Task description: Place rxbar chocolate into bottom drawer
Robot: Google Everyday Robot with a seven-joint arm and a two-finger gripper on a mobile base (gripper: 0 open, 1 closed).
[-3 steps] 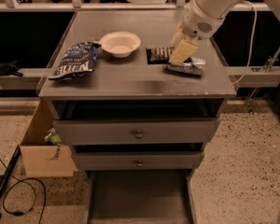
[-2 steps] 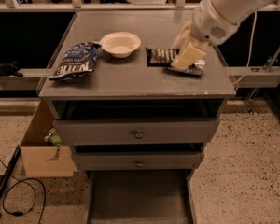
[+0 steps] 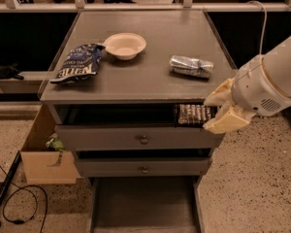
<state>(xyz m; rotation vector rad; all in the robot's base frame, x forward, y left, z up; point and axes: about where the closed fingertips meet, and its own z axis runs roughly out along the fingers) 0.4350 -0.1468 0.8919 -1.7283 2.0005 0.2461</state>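
**Rxbar chocolate (image 3: 191,114) lifted off the cabinet top (image 3: 150,84) and held at the cabinet's front, with the bottom drawer (image 3: 145,205) open below.**

The bottom drawer is pulled out at the foot of the cabinet and its floor is bare. The frame edge cuts off its front. Higher up, at the right front corner, the gripper (image 3: 211,114) is clamped on the bar, which hangs level in front of the gap above the top drawer. A second ago the bar lay on the top against the silver foil packet (image 3: 191,66). That packet now lies alone, with the bowl (image 3: 124,45) and blue chip bag (image 3: 77,62) further left. The pick appears complete; lowering and release remain. The fingers cover the bar's right end, and its lettering cannot be read.
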